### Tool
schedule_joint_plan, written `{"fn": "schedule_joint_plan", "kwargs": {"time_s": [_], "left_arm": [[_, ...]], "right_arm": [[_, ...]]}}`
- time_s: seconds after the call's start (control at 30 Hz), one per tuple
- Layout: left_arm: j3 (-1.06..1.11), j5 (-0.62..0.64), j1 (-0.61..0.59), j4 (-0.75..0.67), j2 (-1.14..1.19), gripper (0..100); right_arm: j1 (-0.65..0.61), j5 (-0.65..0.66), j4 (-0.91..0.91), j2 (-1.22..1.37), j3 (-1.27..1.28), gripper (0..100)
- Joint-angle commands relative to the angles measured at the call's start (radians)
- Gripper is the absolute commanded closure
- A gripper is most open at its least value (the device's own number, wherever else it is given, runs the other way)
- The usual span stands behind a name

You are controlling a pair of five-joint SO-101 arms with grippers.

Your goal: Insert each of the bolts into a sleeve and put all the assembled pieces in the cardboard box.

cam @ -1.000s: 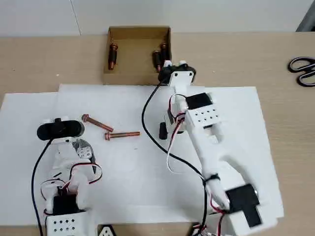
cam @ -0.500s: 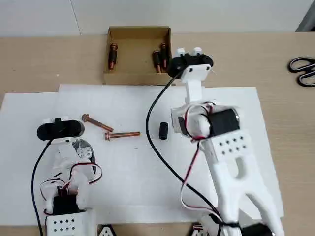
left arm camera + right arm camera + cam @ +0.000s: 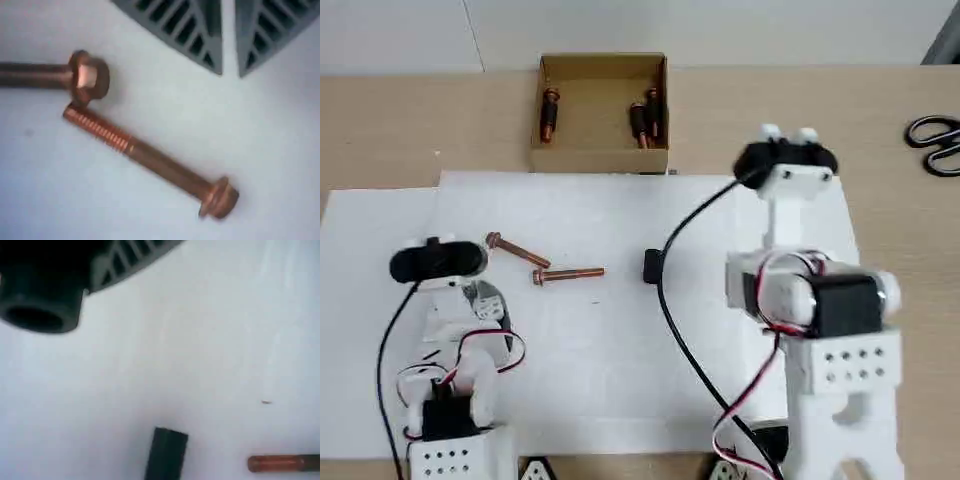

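Two loose copper bolts (image 3: 516,249) (image 3: 568,273) lie on the white paper (image 3: 620,380), one's threaded tip next to the other's head (image 3: 90,75). My left gripper (image 3: 229,70) hangs shut and empty just beside the longer-seen bolt (image 3: 150,160). A black sleeve (image 3: 651,267) lies on the paper mid-table, also in the right wrist view (image 3: 166,454) with a bolt tip (image 3: 282,462) beside it. My right arm's wrist (image 3: 785,165) is raised to the right of the sleeve. A black hollow cylinder (image 3: 40,310) sits close against it. The cardboard box (image 3: 603,155) holds three assembled pieces.
Scissors (image 3: 935,145) lie on the wooden table at the far right. The right arm's black cable (image 3: 665,290) loops over the paper just beside the sleeve. The box stands at the paper's far edge.
My right arm has pulled back from the box's right side, swinging right and toward the front. The left arm, the bolts and the sleeve have stayed put.
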Motion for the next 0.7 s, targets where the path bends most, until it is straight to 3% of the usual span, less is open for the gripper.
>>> {"fn": "schedule_joint_plan", "kwargs": {"time_s": [0.0,0.23,0.67], "left_arm": [[-0.170,0.003,-0.002,0.072,0.002,99],[-0.407,0.009,0.043,0.250,0.138,99],[-0.995,0.367,0.068,0.210,0.934,99]], "right_arm": [[0.041,0.006,0.028,-0.059,-0.048,99.7],[0.041,0.002,0.030,-0.113,0.077,99.7],[0.044,0.002,0.015,-0.245,0.209,99.7]]}}
